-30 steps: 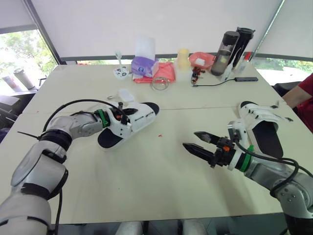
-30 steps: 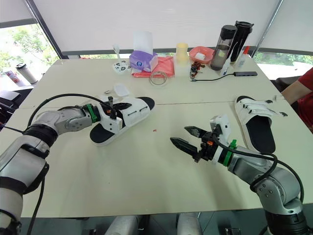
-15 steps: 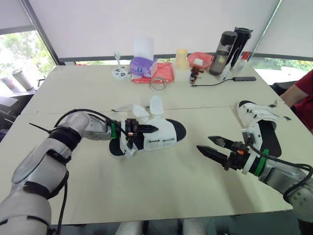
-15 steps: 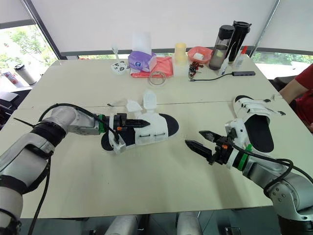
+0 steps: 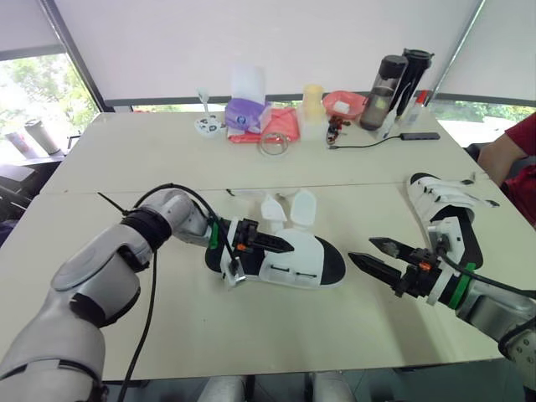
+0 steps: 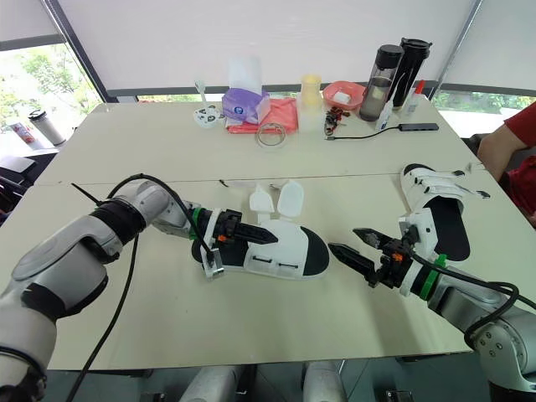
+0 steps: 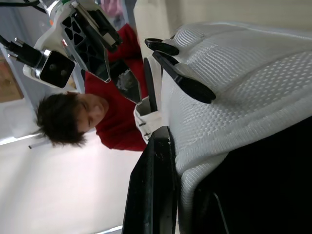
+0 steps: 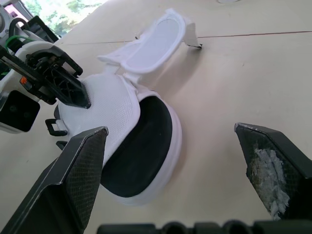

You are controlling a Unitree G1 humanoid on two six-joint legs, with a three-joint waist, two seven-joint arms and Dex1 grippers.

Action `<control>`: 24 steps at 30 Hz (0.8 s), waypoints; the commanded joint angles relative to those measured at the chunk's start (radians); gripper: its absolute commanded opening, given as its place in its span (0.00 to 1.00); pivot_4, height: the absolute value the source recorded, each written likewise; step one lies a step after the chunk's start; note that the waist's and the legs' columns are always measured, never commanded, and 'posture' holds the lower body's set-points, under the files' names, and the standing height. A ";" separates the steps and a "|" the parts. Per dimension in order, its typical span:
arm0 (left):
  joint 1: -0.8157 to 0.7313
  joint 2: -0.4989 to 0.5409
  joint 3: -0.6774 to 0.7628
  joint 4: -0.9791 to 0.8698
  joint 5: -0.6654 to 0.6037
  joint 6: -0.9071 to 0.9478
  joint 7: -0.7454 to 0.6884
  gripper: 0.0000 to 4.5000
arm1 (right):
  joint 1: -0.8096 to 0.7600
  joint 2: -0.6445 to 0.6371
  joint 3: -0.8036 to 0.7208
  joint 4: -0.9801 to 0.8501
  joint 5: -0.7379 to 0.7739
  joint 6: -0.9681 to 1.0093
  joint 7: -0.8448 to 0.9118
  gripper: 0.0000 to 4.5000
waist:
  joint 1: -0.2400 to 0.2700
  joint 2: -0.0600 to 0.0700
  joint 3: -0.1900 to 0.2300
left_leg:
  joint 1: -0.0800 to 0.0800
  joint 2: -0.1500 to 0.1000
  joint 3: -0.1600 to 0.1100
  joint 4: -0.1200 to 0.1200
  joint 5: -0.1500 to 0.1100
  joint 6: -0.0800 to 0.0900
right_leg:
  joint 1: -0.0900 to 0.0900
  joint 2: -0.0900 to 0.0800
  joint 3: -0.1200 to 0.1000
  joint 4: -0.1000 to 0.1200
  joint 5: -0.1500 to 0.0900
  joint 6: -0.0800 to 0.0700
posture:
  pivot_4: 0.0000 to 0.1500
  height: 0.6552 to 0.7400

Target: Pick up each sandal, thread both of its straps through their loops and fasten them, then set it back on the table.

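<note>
Two sandals — two dark bottles, one yellow cup, one pink bowl.

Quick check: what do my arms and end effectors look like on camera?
Both arms are silver-grey shells with black joints, loose black cables and a green wrist ring. The left end effector and right end effector each have two tapered black fingers and orange marks at the base.

Silver-grey arms, black cables, green wrist rings
</note>
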State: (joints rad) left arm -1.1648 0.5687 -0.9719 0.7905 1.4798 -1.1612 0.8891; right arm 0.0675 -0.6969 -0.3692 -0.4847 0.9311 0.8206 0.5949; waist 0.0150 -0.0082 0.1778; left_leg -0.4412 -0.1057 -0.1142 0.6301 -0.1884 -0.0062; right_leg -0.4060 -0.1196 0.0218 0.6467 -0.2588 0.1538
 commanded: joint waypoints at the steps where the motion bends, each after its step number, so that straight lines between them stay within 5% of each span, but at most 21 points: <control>1: -0.033 -0.027 -0.006 0.026 -0.027 0.018 0.021 0.01 | -0.008 0.001 -0.020 -0.034 0.010 -0.017 -0.004 1.00 | 0.001 0.000 0.000 | 0.000 0.000 0.000 0.000 0.000 0.000 | 0.000 0.000 0.000 0.000 0.000 0.000 | 1.00 1.00; 3: -0.034 -0.040 -0.006 0.049 -0.041 0.014 0.005 0.01 | -0.015 0.003 -0.015 -0.031 0.010 -0.016 -0.008 1.00 | 0.002 0.000 0.000 | 0.000 0.000 0.000 0.001 0.000 0.000 | 0.000 0.000 0.000 0.000 0.000 0.000 | 1.00 1.00; 6: -0.030 -0.048 -0.001 0.077 -0.075 -0.015 -0.045 0.24 | -0.022 0.000 -0.011 -0.027 0.010 -0.014 -0.008 1.00 | 0.000 0.000 0.000 | 0.000 0.000 0.000 0.000 0.000 0.000 | 0.000 0.000 0.000 0.000 0.000 0.000 | 1.00 1.00; 13: -0.001 -0.040 0.024 0.052 -0.176 -0.057 -0.142 0.99 | -0.042 -0.007 0.001 -0.013 -0.010 -0.018 -0.004 1.00 | -0.002 0.000 0.000 | 0.000 0.000 0.000 0.000 0.000 0.000 | 0.000 0.000 0.000 0.000 0.000 0.000 | 1.00 1.00; 24: 0.083 -0.062 0.132 0.019 -0.479 -0.129 -0.500 0.99 | -0.066 -0.010 0.035 0.007 -0.085 -0.044 0.008 1.00 | -0.002 0.000 0.000 | 0.000 0.000 0.000 0.001 0.000 0.000 | 0.000 0.000 0.000 0.000 0.000 0.000 | 1.00 1.00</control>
State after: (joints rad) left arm -1.0860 0.5089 -0.8817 0.8379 1.0711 -1.2779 0.4403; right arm 0.0159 -0.6961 -0.3248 -0.4659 0.8566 0.7989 0.5950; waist 0.0133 -0.0084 0.1778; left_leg -0.4413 -0.1059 -0.1146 0.6306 -0.1884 -0.0062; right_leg -0.4062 -0.1199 0.0218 0.6468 -0.2587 0.1536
